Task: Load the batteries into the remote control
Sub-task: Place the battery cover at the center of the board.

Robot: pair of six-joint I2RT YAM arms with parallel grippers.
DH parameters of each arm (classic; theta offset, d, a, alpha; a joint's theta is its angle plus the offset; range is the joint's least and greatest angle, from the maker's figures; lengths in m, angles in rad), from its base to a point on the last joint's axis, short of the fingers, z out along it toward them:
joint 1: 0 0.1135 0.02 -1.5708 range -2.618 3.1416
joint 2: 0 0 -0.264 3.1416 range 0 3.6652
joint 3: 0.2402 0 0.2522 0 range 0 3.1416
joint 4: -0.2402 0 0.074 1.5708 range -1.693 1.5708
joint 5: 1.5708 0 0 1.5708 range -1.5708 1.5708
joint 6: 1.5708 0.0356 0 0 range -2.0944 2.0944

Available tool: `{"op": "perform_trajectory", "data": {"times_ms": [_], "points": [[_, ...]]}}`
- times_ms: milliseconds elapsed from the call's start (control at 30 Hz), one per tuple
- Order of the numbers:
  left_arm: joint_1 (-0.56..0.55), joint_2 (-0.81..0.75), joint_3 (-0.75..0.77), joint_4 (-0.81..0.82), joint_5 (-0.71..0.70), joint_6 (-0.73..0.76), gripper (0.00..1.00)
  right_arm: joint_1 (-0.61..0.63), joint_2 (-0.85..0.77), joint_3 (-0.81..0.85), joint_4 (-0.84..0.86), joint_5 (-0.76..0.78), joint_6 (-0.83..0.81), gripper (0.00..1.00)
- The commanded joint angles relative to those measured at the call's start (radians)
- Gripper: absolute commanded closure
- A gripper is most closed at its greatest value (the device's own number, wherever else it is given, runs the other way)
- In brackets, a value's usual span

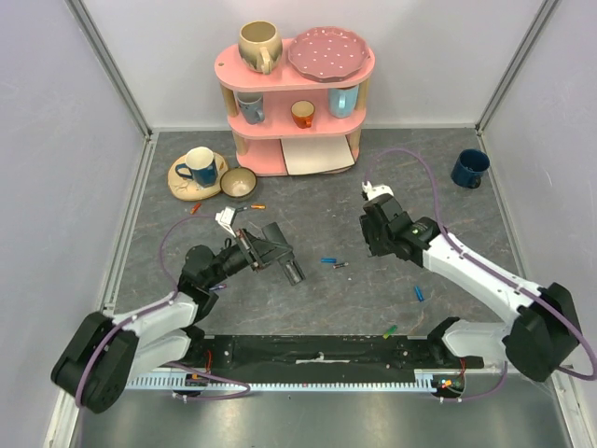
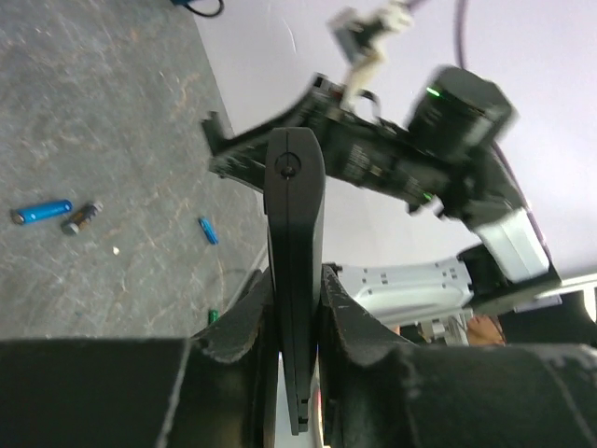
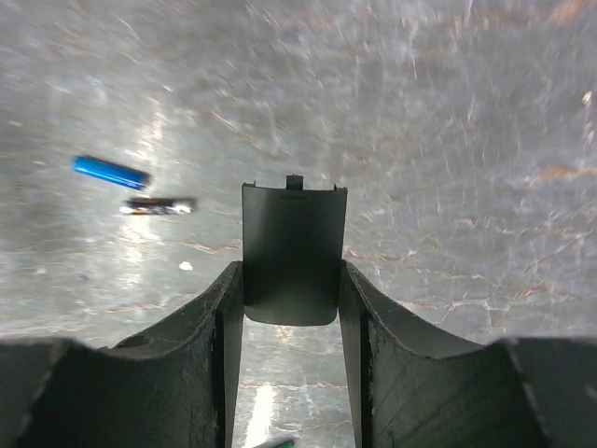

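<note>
Hidden from view: the remote control (image 2: 295, 215) shows only its thin edge in the left wrist view. Its gripped end is buried between the fingers (image 2: 350, 322), but its battery bay is open.
Hard to make out: the right wrist view is blurred, and the small batteries carry no readable marking.
Remote, location: held off the table (image 1: 308, 308) by the left gripper (image 2: 297, 280), left of centre.
Remote, long axis: it lies across the fingers. In the top view it slants from upper left to lower right.
Remote, heading: the battery-bay end points toward the table's front edge.
Left gripper: clamped on the remote's two flat faces.
Right gripper (image 3: 292, 275): closed on the side edges of a flat black cover panel (image 3: 292, 247), with its tabbed end pointing outward.
Batteries, centre: a blue battery (image 3: 110, 172) and a dark battery (image 3: 159, 205) lie close together on the table between the grippers.
Batteries, elsewhere: a second blue one (image 1: 420, 293) and a green one (image 1: 390, 330) lie nearer the front edge.
</note>
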Motion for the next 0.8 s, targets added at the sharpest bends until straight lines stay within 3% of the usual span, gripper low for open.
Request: {"op": "perform_trajectory", "data": {"times_ms": [0,200,500,767], "points": [[0.023,-0.142,-0.018,-0.137,0.149,0.042,0.98,-0.082,0.059,-0.07,0.111,-0.095,-0.027,0.58],[0.023,-0.33,-0.048,-0.258,0.125,0.057,0.98,-0.116,0.223,-0.057,0.186,-0.11,-0.02,0.59],[0.028,-0.388,-0.035,-0.312,0.162,0.099,0.98,-0.15,0.351,-0.049,0.223,-0.1,-0.014,0.58],[0.029,-0.388,-0.015,-0.375,0.145,0.122,0.98,-0.156,0.38,-0.067,0.225,-0.118,-0.011,0.41]]}}
